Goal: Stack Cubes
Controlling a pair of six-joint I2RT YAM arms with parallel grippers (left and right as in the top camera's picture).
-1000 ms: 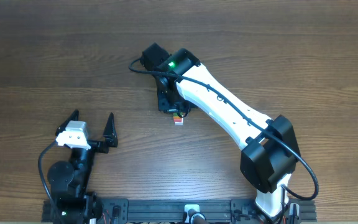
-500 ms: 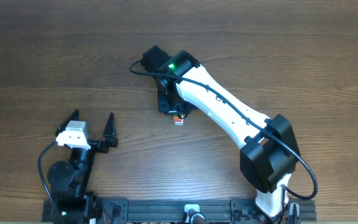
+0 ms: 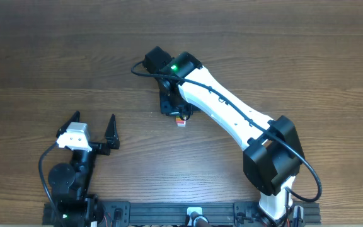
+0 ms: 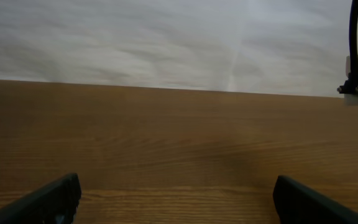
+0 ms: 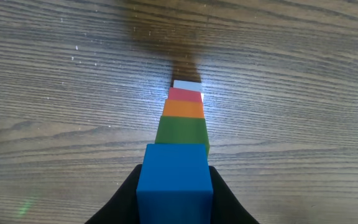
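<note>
- In the top view you have the right arm [image 3: 232, 116] reaching from its base at the lower right up to the middle of the wooden table [image 3: 307, 57].
- Its right gripper [image 3: 174, 108] hangs over the stack of cubes [image 3: 181, 122], of which a sliver of red and white peeks out just below the wrist.
- Your left arm [image 3: 71, 176] sits folded at the lower left, well apart from the stack.
- The left gripper [image 3: 94, 116] is spread wide, its two black fingers pointing up the picture with bare wood between them.
- In the left wrist view you look low across the table toward a pale wall [image 4: 166, 37]. The two finger ends stand far apart at the corners, nothing between them.
- At that view's edge a black cable [image 4: 353, 37] runs down to a pale fitting.
- In the right wrist view you look down a single column of five cubes standing on the wood.
- The blue cube [image 5: 174, 180] is on top, then the green cube [image 5: 181, 132], the orange cube [image 5: 183, 109], the red cube [image 5: 185, 94], and the white cube [image 5: 186, 84] at the bottom.
- The black fingers [image 5: 120, 205] press against both sides of the blue cube, so your right gripper is clamped on it while it rests squarely on the green one.
</note>
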